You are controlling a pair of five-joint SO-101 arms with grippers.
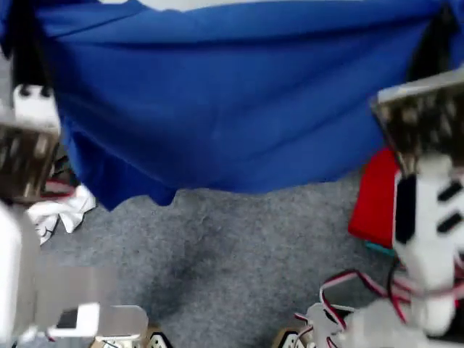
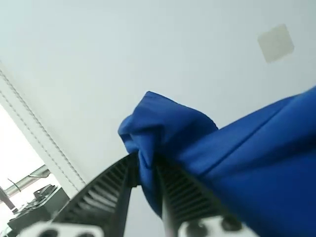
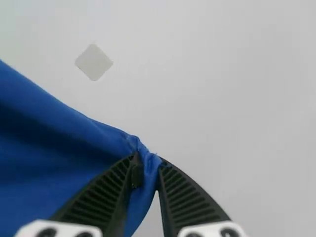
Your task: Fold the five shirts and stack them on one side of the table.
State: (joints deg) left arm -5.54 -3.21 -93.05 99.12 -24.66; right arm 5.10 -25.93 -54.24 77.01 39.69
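Between the fingertips of the left gripper [image 2: 146, 162], a bunched corner of the blue shirt [image 1: 239, 101] clamped, right gripper [image 3: 146, 165] pinching another corner, cloth stretched between both pairs of fingers, above the grey table [image 1: 217, 254].

Held shirt [image 1: 232, 101]: hangs spread over the far part of the table [image 1: 239, 261], strung between my 2 grippers.
Left gripper [image 2: 145, 160]: at the shirt's left end, a bunched corner between my fingers.
Right gripper [image 3: 147, 163]: at the shirt's right end, an edge pinched between my fingers.
Crumpled garment [image 1: 61, 210]: on the table at the left, beside my left arm, near the shirt's lower corner.
Other garment [image 1: 373, 199]: on the table at the right, partly behind my right arm.
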